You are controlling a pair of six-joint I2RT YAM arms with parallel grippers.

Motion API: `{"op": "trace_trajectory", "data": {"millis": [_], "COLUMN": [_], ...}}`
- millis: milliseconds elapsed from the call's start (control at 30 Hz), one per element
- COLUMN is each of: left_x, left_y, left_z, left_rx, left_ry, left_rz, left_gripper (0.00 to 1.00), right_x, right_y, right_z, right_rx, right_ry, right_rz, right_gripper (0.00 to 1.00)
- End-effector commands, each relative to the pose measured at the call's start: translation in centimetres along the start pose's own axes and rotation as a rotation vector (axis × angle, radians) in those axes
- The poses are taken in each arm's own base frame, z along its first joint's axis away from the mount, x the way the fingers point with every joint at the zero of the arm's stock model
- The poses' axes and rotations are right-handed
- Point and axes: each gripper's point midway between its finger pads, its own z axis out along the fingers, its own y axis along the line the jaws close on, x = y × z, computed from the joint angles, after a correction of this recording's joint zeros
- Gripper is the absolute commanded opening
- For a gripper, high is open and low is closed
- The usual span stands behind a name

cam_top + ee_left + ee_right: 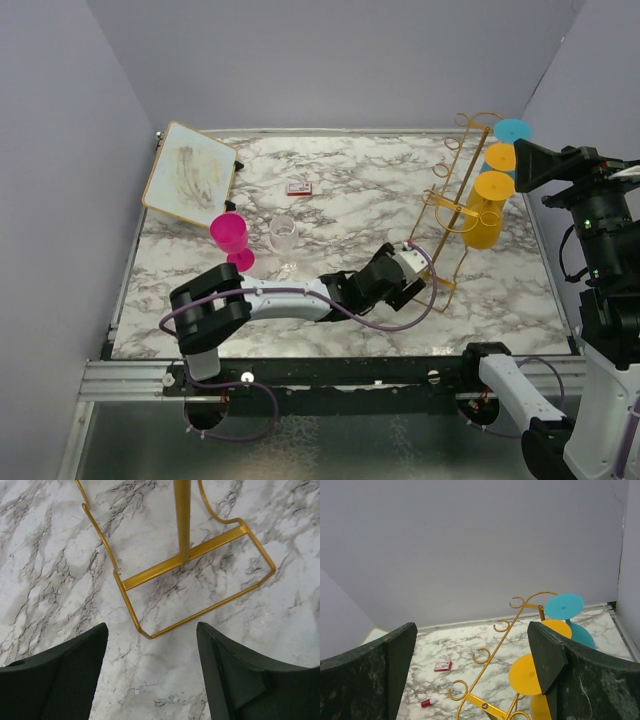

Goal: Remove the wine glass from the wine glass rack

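Yellow wine glass [484, 225] hangs upside down on the gold wine glass rack [447, 205] at 3 o'clock on the marble table [350, 200], with a teal glass [512, 130] behind it. Left gripper [152, 635], fingers spread, hovers over the rack's base. Right gripper [472, 630], also spread, is at the glasses' 3 o'clock.

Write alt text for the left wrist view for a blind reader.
The left end effector, open, points down at the base of the gold wine glass rack on the marble table. Its two black fingers fill the lower corners.
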Motion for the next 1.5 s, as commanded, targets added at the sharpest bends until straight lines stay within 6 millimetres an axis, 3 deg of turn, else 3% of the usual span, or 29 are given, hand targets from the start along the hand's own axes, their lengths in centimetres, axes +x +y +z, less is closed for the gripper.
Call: {"op": "trace_trajectory", "data": {"millis": [0, 333, 633, 800, 933, 1133, 1467], "left_x": [0.2, 3.7, 4.0, 4.1, 3.9, 3.0, 0.1], "left_y": [2.2, 2.8, 8.3, 10.8, 12.2, 12.4, 11.3], "left_z": [1.1, 4.6, 5.4, 5.6, 5.8, 5.3, 2.0], "left_rx": [-0.138, -0.144, -0.233, -0.263, -0.278, -0.278, -0.204], "left_ry": [-0.009, 0.065, 0.093, 0.104, 0.110, 0.099, 0.054], "left_rz": [0.032, 0.014, -0.013, -0.022, -0.029, -0.033, -0.106], "left_gripper": [0.72, 0.62, 0.58, 0.57, 0.56, 0.56, 0.67], "right_x": [-1.1, -0.5, 1.4, 4.0, 6.8, 11.8, 14.5], "right_y": [1.0, 0.5, 0.7, 1.4, 0.3, -2.4, -5.5], "right_z": [-0.6, -1.1, -0.8, -0.2, 0.7, 1.8, 1.3], "right_rx": [-0.054, -0.042, -0.068, -0.119, -0.055, 0.134, 0.348], "right_ry": [-0.030, -0.023, 0.027, 0.097, 0.181, 0.320, 0.340], "right_rz": [-0.051, -0.091, -0.059, 0.037, 0.143, 0.324, 0.450], "right_gripper": [0.93, 0.91, 0.91, 0.91, 0.91, 0.89, 0.80]}}
